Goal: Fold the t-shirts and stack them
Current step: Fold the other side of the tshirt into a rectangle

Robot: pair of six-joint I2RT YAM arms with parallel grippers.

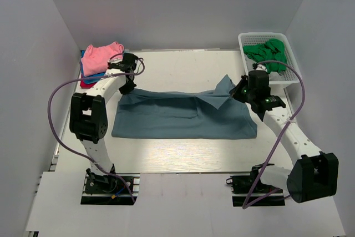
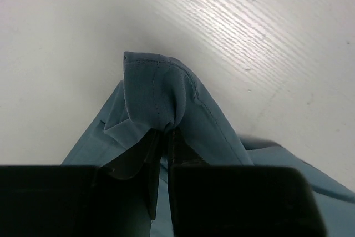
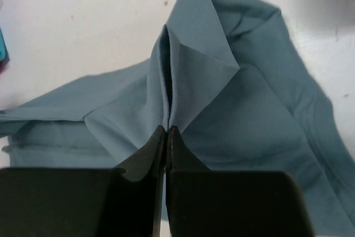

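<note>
The table (image 1: 183, 156) is carrying the slate-blue t-shirt (image 1: 183, 117) across its middle. At far left, your left arm (image 1: 105, 90) is partly hiding the pink-topped shirt stack (image 1: 102, 55). Your left fingers (image 2: 138, 165) are pinching the t-shirt's far-left corner, your right fingers (image 3: 145, 156) its far-right corner.

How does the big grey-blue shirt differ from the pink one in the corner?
The slate-blue t-shirt lies spread across the middle of the table; the pink t-shirt sits bunched on a pile in the far left corner. The left end effector and right end effector each pinch the slate-blue one; neither holds the pink one. Both are soft plain cloth.
</note>
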